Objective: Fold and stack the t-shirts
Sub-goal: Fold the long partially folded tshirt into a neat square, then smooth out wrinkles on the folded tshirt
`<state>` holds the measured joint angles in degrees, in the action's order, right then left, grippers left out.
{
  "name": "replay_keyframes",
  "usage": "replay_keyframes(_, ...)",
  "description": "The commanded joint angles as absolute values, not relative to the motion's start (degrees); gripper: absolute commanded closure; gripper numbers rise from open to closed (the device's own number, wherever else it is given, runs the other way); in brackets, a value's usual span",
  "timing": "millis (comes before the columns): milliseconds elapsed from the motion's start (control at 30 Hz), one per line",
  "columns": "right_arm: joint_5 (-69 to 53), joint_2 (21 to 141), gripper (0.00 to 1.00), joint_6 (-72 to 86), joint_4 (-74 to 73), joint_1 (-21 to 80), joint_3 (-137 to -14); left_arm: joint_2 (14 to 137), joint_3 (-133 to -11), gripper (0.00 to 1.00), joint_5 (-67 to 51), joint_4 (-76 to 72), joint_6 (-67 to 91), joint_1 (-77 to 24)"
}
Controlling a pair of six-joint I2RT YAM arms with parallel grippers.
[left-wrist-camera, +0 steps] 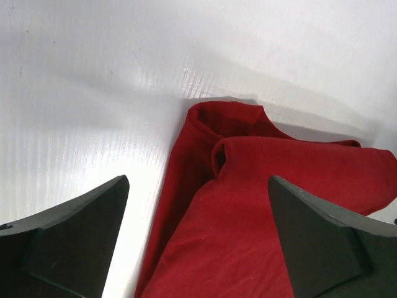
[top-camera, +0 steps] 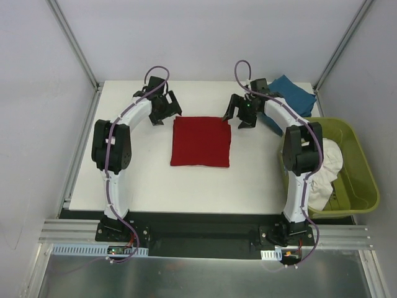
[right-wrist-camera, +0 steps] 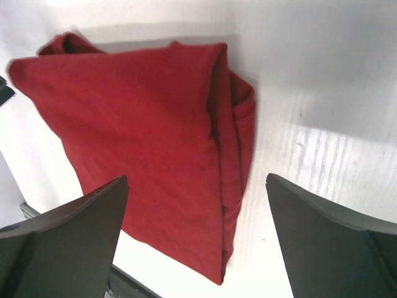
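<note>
Top external, white shirt in olive tub

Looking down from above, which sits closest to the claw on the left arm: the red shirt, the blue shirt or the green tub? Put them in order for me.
Measured from the left gripper in the top view:
1. red t-shirt: folded, just to its right, in the middle.
2. teal-blue t-shirt: at the far right corner.
3. olive-green tub: on the right side, nearer the arm bases, farthest away.
</note>
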<state>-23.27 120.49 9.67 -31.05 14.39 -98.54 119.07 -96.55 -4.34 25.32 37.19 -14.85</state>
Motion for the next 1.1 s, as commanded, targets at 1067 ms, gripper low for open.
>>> replay_keyframes(1067, -23.99, 133.34, 0.04, 18.46, -20.74, 17.93, -105.82, 132.63, -105.47, 0.01, -22.85, 23.91, 35.95, -13.54)
